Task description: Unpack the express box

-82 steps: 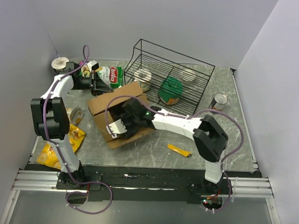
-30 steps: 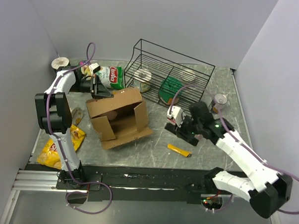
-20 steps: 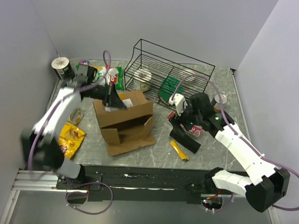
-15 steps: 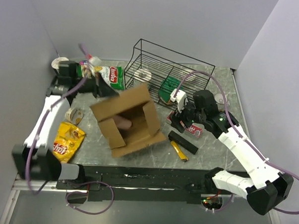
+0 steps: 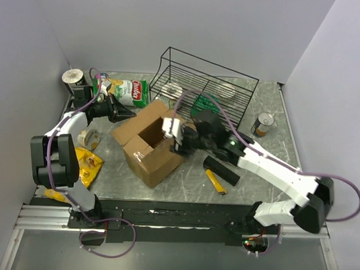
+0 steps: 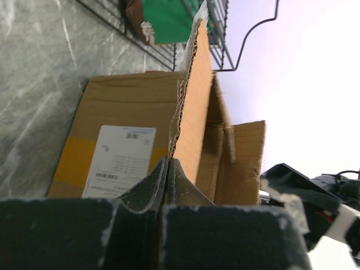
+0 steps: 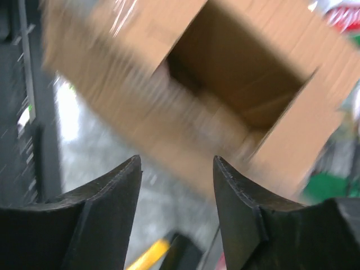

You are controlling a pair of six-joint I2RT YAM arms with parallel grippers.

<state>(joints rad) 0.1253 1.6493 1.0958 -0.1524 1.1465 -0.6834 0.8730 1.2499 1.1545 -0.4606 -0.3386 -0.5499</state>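
Observation:
The express box is brown cardboard and stands mid-table with its top open and flaps up. My left gripper is shut on the edge of its left flap; the left wrist view shows the jaws pinching the corrugated edge, with the white label and yellow tape on the box below. My right gripper is open and empty at the box's right side. The right wrist view is blurred, with the gripper above the open box. The box's inside looks dark.
A black wire basket holding a green lid stands behind the box. A black bar and a yellow stick lie right of it. A can stands far right. A green chips bag, tape roll and yellow bag lie at left.
The box has gone from lying tipped with its opening sideways to standing upright. My right arm has swung left from the table's right side to the box. My left gripper kept the flap.

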